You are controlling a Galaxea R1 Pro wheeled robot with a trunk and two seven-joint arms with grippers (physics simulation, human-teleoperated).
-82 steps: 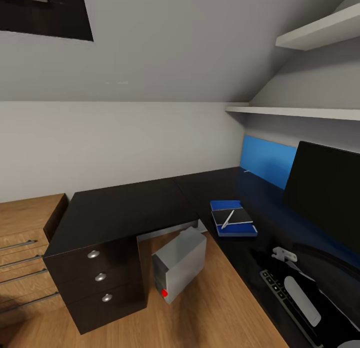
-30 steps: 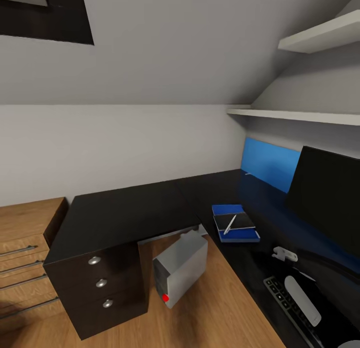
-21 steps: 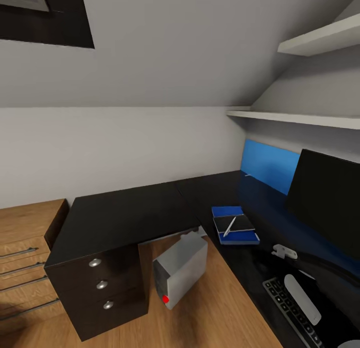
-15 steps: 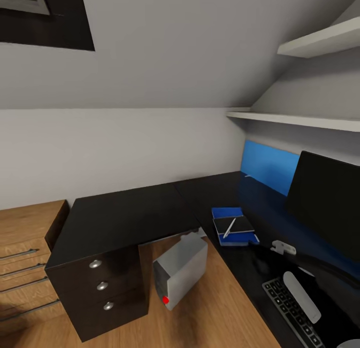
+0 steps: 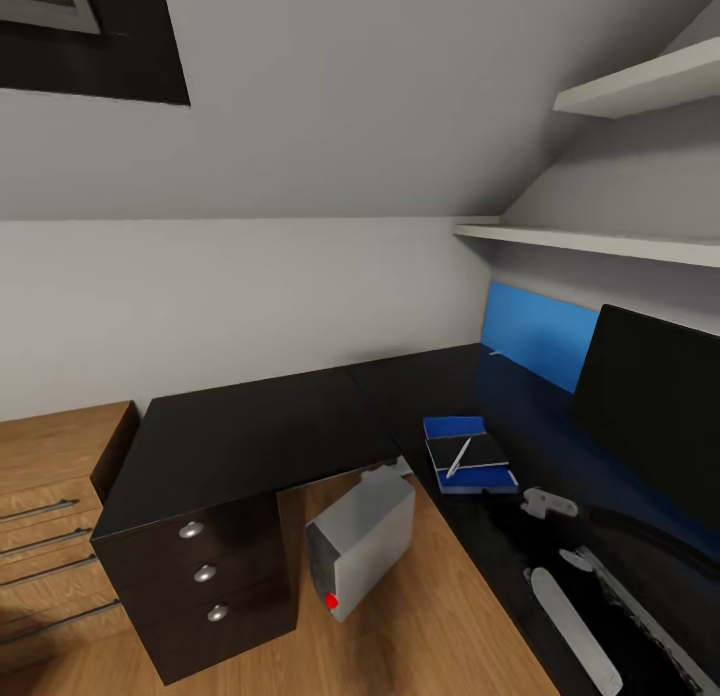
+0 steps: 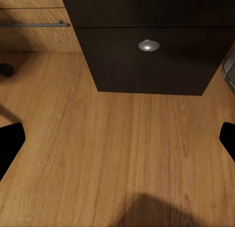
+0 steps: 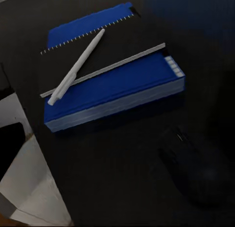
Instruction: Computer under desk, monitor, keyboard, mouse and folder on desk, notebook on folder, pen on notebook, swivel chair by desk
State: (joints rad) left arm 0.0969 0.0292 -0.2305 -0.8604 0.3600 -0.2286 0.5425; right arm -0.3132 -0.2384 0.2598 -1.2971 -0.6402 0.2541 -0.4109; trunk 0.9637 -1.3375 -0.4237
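The black L-shaped desk (image 5: 250,436) carries the blue folder (image 5: 470,476), with the dark notebook (image 5: 475,452) on it and the white pen (image 5: 458,457) across the notebook. The monitor (image 5: 655,406) stands at the desk's right. Under the desk sits the silver computer (image 5: 365,541). My right arm (image 5: 570,631) reaches over the desk. In its wrist view the open right gripper (image 7: 117,144) hovers above the folder (image 7: 122,87), pen (image 7: 76,68) and black mouse (image 7: 200,170). My left gripper (image 6: 117,139) hangs open over the floor. The keyboard is hidden and only a bit of the swivel chair's base is in view.
A light wooden drawer chest (image 5: 50,496) stands left of the desk's three-knob drawer unit (image 5: 205,574). White shelves (image 5: 600,241) and a blue wall panel (image 5: 535,331) are above the desk. Wooden floor (image 6: 112,148) lies in front of the drawers.
My right arm has swung left toward the folder, and the keyboard that showed beneath it is now covered. The head view has shifted slightly; the desk things have not moved.
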